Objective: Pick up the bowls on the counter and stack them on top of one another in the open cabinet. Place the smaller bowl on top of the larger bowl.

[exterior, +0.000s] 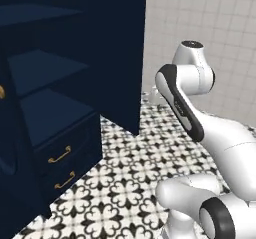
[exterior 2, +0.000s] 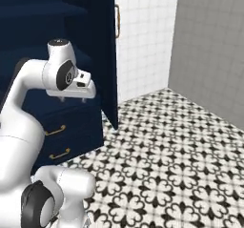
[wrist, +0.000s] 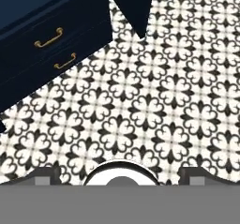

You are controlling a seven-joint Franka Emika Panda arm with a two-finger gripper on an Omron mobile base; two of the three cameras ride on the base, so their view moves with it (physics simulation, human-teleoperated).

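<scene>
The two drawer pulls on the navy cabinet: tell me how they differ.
In the hand view the upper pull sits on the higher drawer and looks longer; the lower pull sits on the drawer beneath, nearer the patterned floor, and looks shorter. Both are slim brass bars, tilted alike on the cabinet.

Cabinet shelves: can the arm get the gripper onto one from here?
Probably yes. The cabinet stands open, its door swung aside, nothing between arm and shelves. But the gripper now faces down at the patterned floor, jaws open and holding nothing, so it must swing up first.
</scene>
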